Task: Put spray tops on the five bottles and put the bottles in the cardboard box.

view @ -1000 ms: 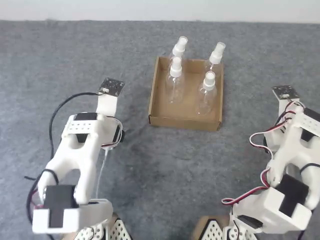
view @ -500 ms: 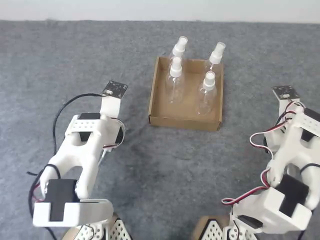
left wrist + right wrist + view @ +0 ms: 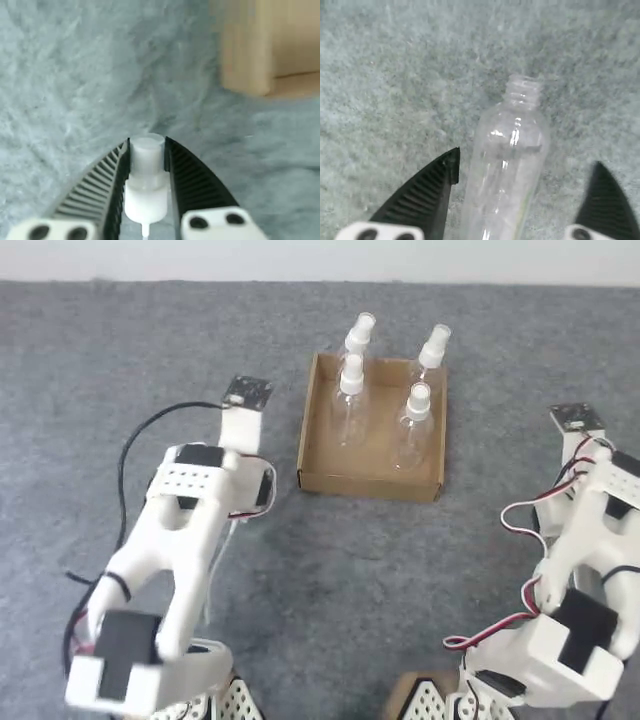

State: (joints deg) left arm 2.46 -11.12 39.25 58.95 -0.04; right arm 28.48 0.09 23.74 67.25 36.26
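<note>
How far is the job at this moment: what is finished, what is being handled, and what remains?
Done: four capped bottles stand in the cardboard box. In hand: the left gripper is shut on a spray top; the right gripper is open, its jaws either side of the fifth bottle, whose neck is bare. Left: fit that top, then box this bottle.

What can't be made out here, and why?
Left wrist view: the white plastic spray top in the left gripper, tube end cut off by the edge.
Right wrist view: the clear uncapped plastic bottle's base, cut off by the edge.
High view: anything beneath the left arm and right arm, covered by their white bodies.
</note>
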